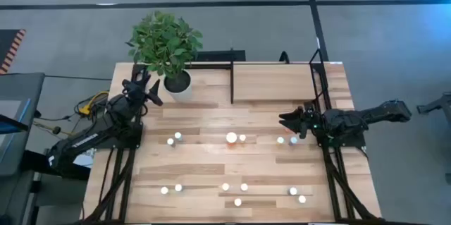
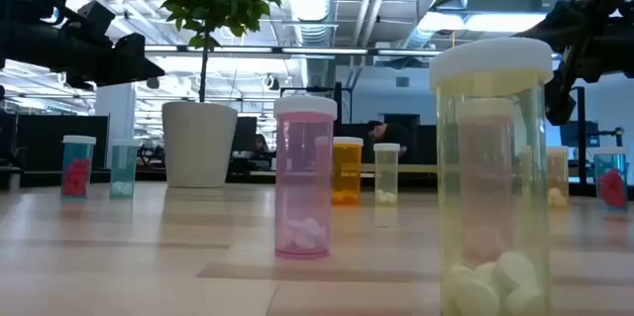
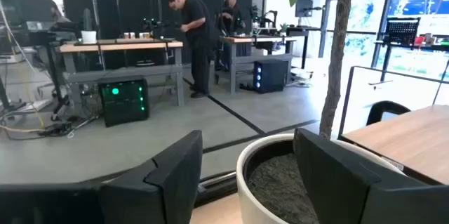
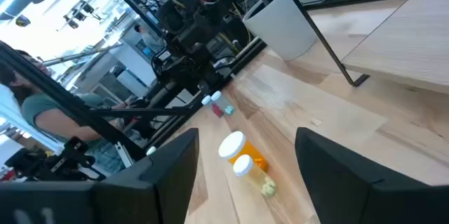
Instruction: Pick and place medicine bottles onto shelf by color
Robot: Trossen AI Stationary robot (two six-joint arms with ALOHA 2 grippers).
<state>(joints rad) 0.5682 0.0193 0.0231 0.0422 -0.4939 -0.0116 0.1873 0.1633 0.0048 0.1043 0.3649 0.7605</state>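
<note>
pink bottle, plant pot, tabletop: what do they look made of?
Pink bottle: likely clear tinted plastic, glossy; white pills show through the wall, opaque white cap.
Plant pot: smooth matte white, ceramic or plastic, cannot tell which.
Tabletop: light wood planks or laminate; visible grain and plank seams, slight sheen in the low view.

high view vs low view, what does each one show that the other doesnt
Only the high view shows the whole layout: the light-wood shelf framed in black bars with no bottles on it, the left gripper open by the white plant pot, and the right gripper open above the white-capped bottles at the table's right.

Only the low view shows body colours: a pink bottle, a yellowish bottle, and an orange bottle, with pills inside.

Both show the pot, its green plant and bottles standing on the plank tabletop.
</note>
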